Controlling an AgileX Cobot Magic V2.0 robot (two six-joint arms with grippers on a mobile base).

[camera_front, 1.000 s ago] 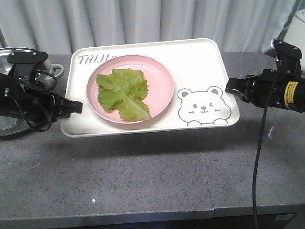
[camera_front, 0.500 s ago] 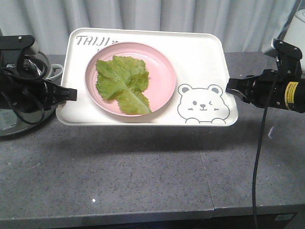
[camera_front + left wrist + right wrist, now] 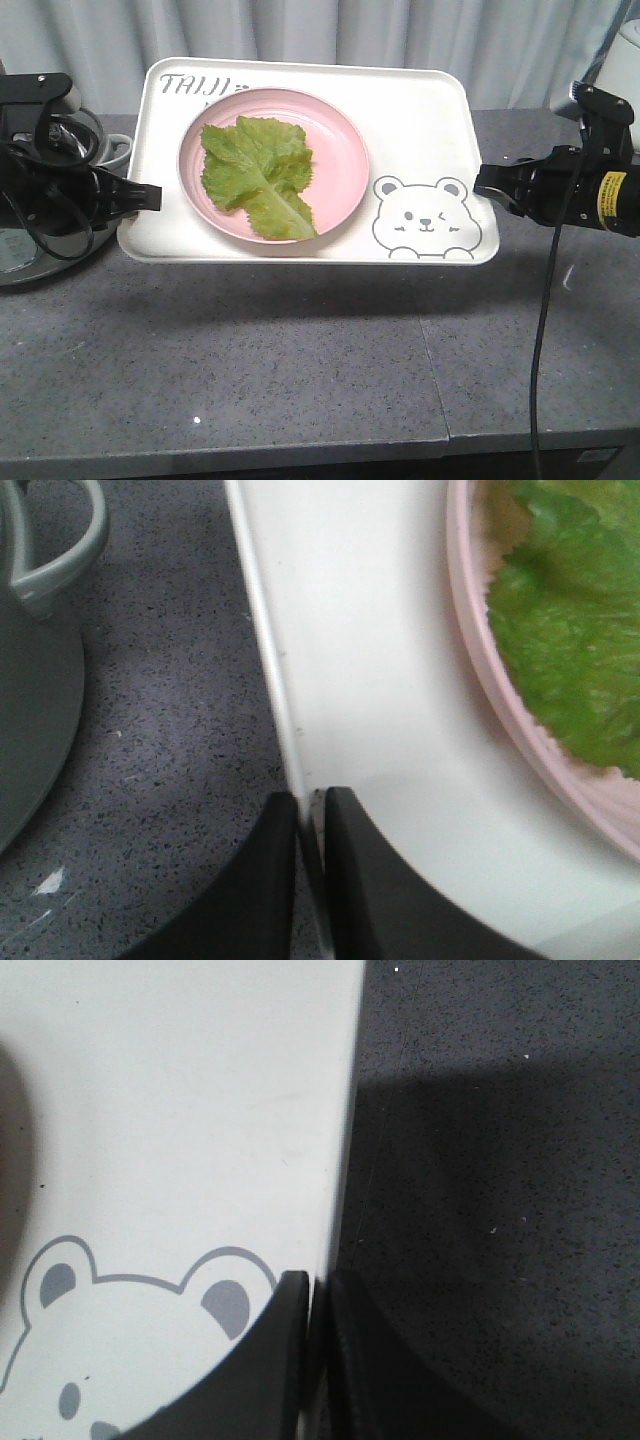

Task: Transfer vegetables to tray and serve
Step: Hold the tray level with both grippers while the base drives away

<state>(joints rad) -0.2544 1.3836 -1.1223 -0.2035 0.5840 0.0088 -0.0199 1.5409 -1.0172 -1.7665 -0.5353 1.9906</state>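
Note:
The cream-white tray (image 3: 415, 120) with its bear drawing hangs above the grey counter, held at both ends. A green lettuce leaf, the vegetables (image 3: 258, 175), lies on a round pink plate (image 3: 335, 150) on the tray's left half. My left gripper (image 3: 150, 197) is shut on the tray's left rim (image 3: 268, 650), one finger on each side. My right gripper (image 3: 483, 185) is shut on the right rim (image 3: 345, 1120) beside the bear's ear. The leaf (image 3: 570, 630) and plate edge (image 3: 480, 660) show in the left wrist view.
A metal pot with lid and handle (image 3: 30, 230) stands on the counter at the far left, behind my left arm; its handle (image 3: 60, 550) shows in the left wrist view. A seam (image 3: 435, 380) runs across the grey counter. White curtains hang behind.
The tray rose off the counter, its left end lifting more, and now hangs nearly level. In the last half second almost nothing moved.

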